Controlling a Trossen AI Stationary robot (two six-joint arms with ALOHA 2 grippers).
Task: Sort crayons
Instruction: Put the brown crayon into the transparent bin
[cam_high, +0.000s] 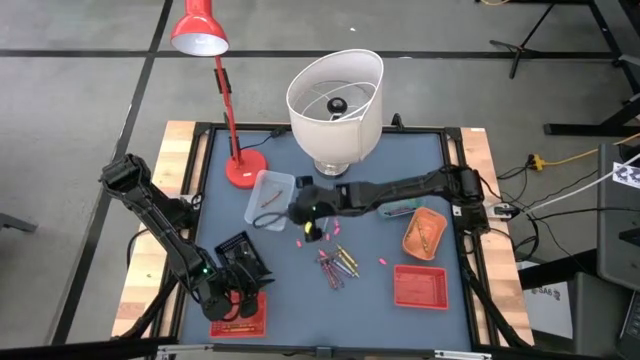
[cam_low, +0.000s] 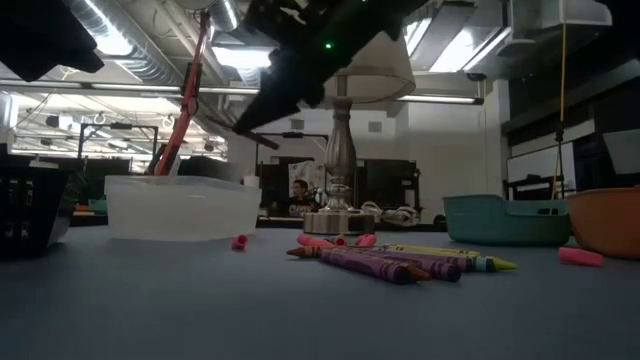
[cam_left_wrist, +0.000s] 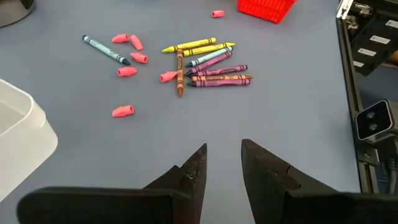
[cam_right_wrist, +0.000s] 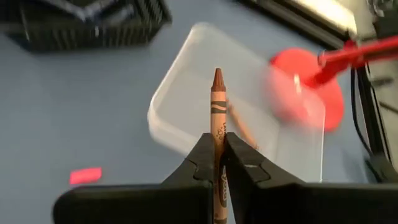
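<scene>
My right gripper (cam_high: 288, 212) reaches from the table's right side to the near right edge of a clear tray (cam_high: 270, 195). It is shut on a brown crayon (cam_right_wrist: 217, 99) whose tip points over the tray. Another brown crayon (cam_right_wrist: 241, 129) lies in the tray. A loose pile of crayons (cam_high: 336, 265), yellow, purple, blue and brown, lies flat on the mat and also shows in the left wrist view (cam_left_wrist: 205, 62). A blue crayon (cam_left_wrist: 106, 50) lies apart from it. My left gripper (cam_left_wrist: 222, 163) is open and empty at the near left, above a red tray (cam_high: 238, 316). My right gripper pinches the brown crayon's wrapped shaft (cam_right_wrist: 217, 127) between its two fingers. The crayon lies along the fingers, and its pointed end (cam_right_wrist: 217, 76) sticks out past their tips. It is lifted clear of the table, above the clear tray's edge.
Several pink eraser-like pieces (cam_left_wrist: 127, 70) lie around the pile. An orange tray (cam_high: 424, 232), a red tray (cam_high: 420, 286) and a teal tray (cam_low: 500, 218) stand on the right. A red desk lamp (cam_high: 245, 168) and a white-shaded lamp (cam_high: 335, 95) stand at the back.
</scene>
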